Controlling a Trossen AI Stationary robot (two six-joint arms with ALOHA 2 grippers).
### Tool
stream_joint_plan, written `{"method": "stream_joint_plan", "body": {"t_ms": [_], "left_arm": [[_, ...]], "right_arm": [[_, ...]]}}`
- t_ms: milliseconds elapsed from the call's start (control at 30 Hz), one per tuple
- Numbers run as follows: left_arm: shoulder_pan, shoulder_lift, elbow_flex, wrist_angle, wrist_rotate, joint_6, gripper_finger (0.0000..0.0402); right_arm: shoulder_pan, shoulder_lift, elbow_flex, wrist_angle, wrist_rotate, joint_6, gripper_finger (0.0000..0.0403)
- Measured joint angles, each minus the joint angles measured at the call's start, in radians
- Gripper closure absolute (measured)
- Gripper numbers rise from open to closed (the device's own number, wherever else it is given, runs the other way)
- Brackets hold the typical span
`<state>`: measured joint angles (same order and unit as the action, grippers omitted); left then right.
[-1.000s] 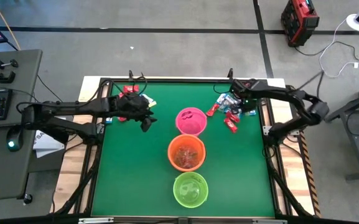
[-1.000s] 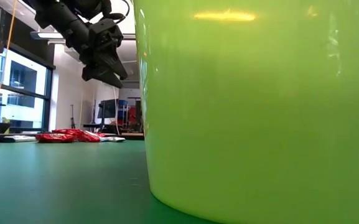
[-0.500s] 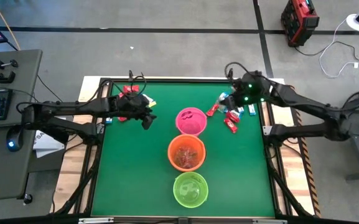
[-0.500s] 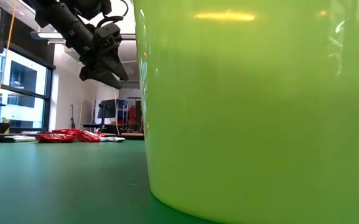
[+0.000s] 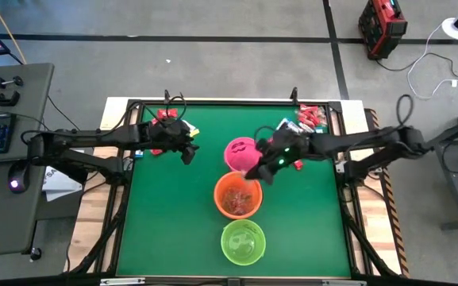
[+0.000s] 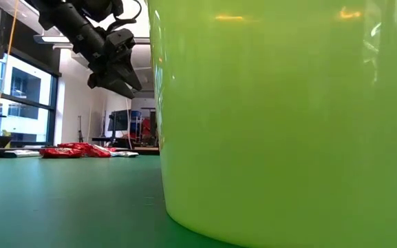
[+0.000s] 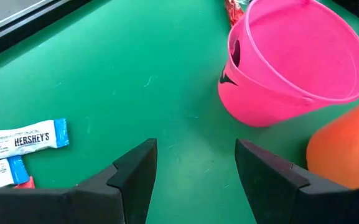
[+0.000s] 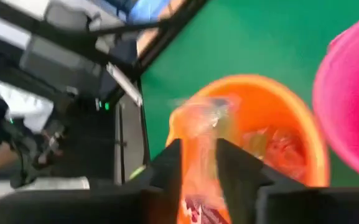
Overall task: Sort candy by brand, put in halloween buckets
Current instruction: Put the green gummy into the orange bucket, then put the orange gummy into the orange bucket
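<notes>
Three halloween buckets stand in a row down the table's middle: pink (image 5: 243,154) farthest, orange (image 5: 237,195), lime green (image 5: 243,242) nearest. My right gripper (image 5: 255,171) hovers over the orange bucket's far right rim (image 8: 272,93), its fingers a little apart. A blurred orange-tinted candy (image 8: 198,117) shows just past the fingertips, above the bucket's mouth. My left gripper (image 7: 195,165) hangs open above bare table left of the pink bucket (image 7: 291,62), holding nothing. Loose candy lies at the far right (image 5: 308,119) and far left (image 5: 162,116). My right gripper comes at the candy slanting down from the table's right. The candy (image 8: 198,117) is a blur in line with the gap between the fingers (image 8: 167,168), clear of the bucket. I cannot tell whether the fingers touch it.
Two blue-and-white Hershey's packets (image 7: 23,140) lie on the table by my left gripper. Red packets (image 6: 81,149) lie flat at the far left. The orange bucket holds several wrapped candies (image 8: 279,146). The green bucket (image 6: 287,124) fills most of the low view.
My right gripper has risen from the candy pile at the far right and swung toward the table's left and near side, turning as it went. It now hangs over the orange bucket's rim.
</notes>
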<state>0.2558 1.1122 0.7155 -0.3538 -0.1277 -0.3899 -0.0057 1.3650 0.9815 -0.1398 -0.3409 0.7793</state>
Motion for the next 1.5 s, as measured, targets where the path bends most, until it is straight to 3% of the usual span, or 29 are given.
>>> {"method": "stream_joint_plan", "body": {"t_ms": [200, 333, 433, 567, 700, 800, 1200, 1500], "left_arm": [[0.0, 0.0, 0.0, -0.001, 0.015, 0.025, 0.0195], [0.009, 0.001, 0.021, -0.05, 0.03, 0.038, 0.0195], [0.083, 0.001, 0.104, -0.176, 0.023, 0.081, 0.0195], [0.282, 0.045, 0.201, -0.346, 0.015, 0.153, 0.0195], [0.475, 0.173, 0.244, -0.528, 0.029, 0.204, 0.0195], [0.557, 0.288, 0.245, -0.672, 0.075, 0.201, 0.0195], [0.614, 0.523, 0.198, -0.676, -0.18, 0.264, 0.0195], [0.628, 0.636, 0.204, -0.7, -0.169, 0.279, 0.0197]], "right_arm": [[0.034, 0.12, 0.121, -0.106, -0.018, -0.17, 0.0188], [0.034, 0.172, 0.255, -0.332, -0.009, -0.316, 0.0151], [0.018, 0.189, 0.346, -0.465, 0.022, -0.392, 0.0147], [-0.007, 0.191, 0.424, -0.549, 0.125, -0.463, 0.0147], [-0.041, 0.191, 0.458, -0.559, 0.158, -0.491, 0.0147], [-0.06, 0.191, 0.459, -0.565, 0.16, -0.486, 0.0147], [-0.073, 0.192, 0.458, -0.583, 0.258, -0.539, 0.0146], [-0.073, 0.192, 0.458, -0.587, 0.271, -0.545, 0.0146]]}}
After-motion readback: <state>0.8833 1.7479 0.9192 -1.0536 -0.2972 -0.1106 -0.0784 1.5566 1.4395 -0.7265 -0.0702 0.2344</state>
